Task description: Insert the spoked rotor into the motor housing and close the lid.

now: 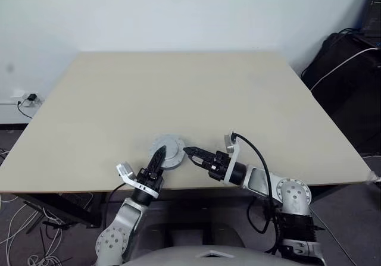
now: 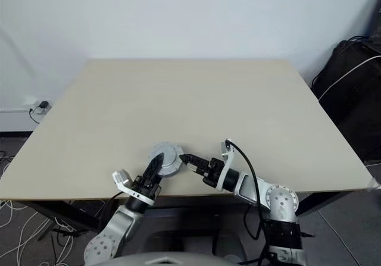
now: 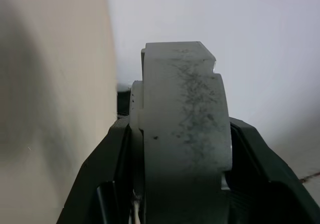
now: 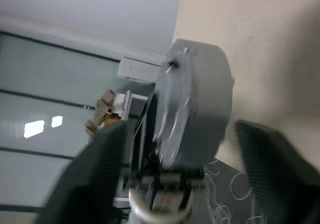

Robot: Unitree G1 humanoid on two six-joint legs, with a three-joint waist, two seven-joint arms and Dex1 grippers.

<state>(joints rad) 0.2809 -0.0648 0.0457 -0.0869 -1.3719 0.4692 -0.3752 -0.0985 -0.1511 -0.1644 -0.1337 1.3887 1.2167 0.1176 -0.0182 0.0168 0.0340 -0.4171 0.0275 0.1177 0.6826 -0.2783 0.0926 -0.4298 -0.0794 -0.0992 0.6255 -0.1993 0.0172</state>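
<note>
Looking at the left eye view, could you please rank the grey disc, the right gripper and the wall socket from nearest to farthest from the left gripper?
1. The grey disc: clamped between the left gripper's fingers, near the table's front edge.
2. The right gripper: just beside the disc on the robot's right, fingers apart.
3. The wall socket: far off to the left, on the wall beyond the table.

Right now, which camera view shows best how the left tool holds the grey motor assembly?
The left wrist view: the grey assembly sits edge-on between the left tool's two black fingers, both pressing its faces. The eye views show the round assembly from above at the table's near edge. The right wrist view shows its face between the right tool's open fingers.
</note>
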